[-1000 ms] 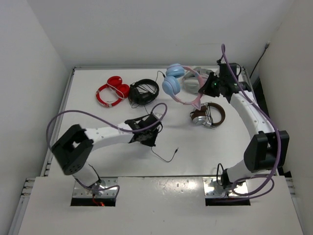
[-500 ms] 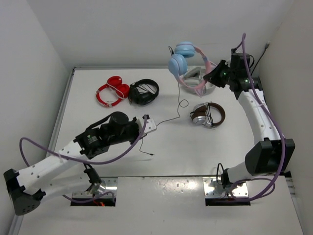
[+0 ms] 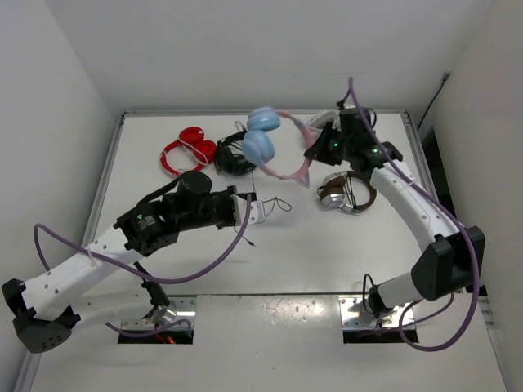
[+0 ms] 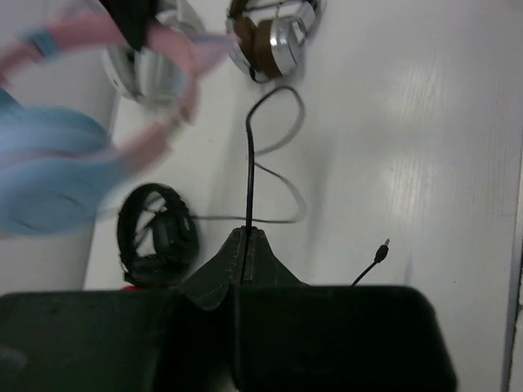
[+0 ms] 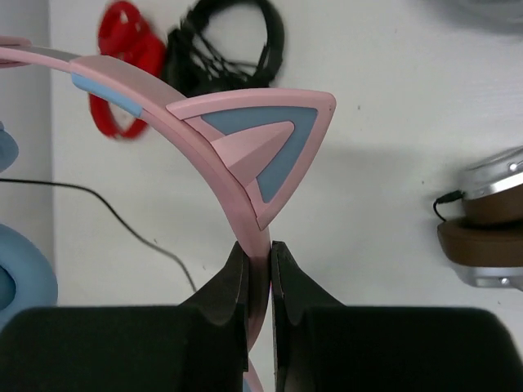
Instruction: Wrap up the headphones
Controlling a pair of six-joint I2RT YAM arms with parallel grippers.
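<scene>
The headphones (image 3: 265, 147) are held aloft in the upper middle of the overhead view, the pink headband (image 5: 41, 59) pinched below a cat ear (image 5: 270, 139) by the right gripper (image 5: 258, 273). The black cable (image 4: 249, 155) is clamped between the pressed-together jaws of the left gripper (image 4: 245, 245). No cable is seen wound on and its plug (image 4: 384, 245) dangles loose in the air, so wrapping is judged barely begun.

The right pincer (image 5: 258, 263) clamps the pink band of the headphones (image 5: 253, 151) just below a cat ear, over a white surface (image 5: 376, 114) holding a red pair (image 5: 122, 77), a black pair (image 5: 233, 41) and a brown-and-silver pair (image 5: 490, 233).
</scene>
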